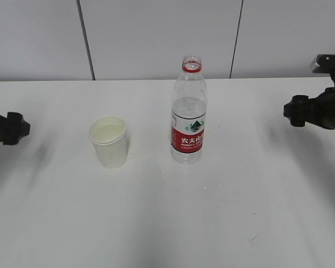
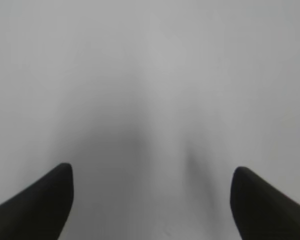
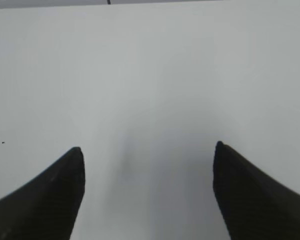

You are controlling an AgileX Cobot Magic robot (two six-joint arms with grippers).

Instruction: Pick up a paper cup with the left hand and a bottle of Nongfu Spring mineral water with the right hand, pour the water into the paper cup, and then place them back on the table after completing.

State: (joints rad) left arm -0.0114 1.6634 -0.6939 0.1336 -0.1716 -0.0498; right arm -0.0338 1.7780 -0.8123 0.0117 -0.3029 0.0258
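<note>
A white paper cup [image 1: 109,141] stands upright on the white table [image 1: 167,223], left of centre. To its right stands an uncapped clear bottle [image 1: 188,111] with a red label, partly filled with clear water [image 1: 188,109]. The left hand [image 1: 8,128] is at the far left edge, well clear of the cup. The right hand [image 1: 318,106] is at the far right edge, well clear of the bottle. In the left wrist view the gripper [image 2: 151,172] is open over bare table. In the right wrist view the gripper [image 3: 149,147] is open over bare table. Neither wrist view shows cup or bottle.
A grey panelled wall [image 1: 156,36] runs behind the table's far edge. A small dark speck [image 3: 2,142] lies on the table in the right wrist view.
</note>
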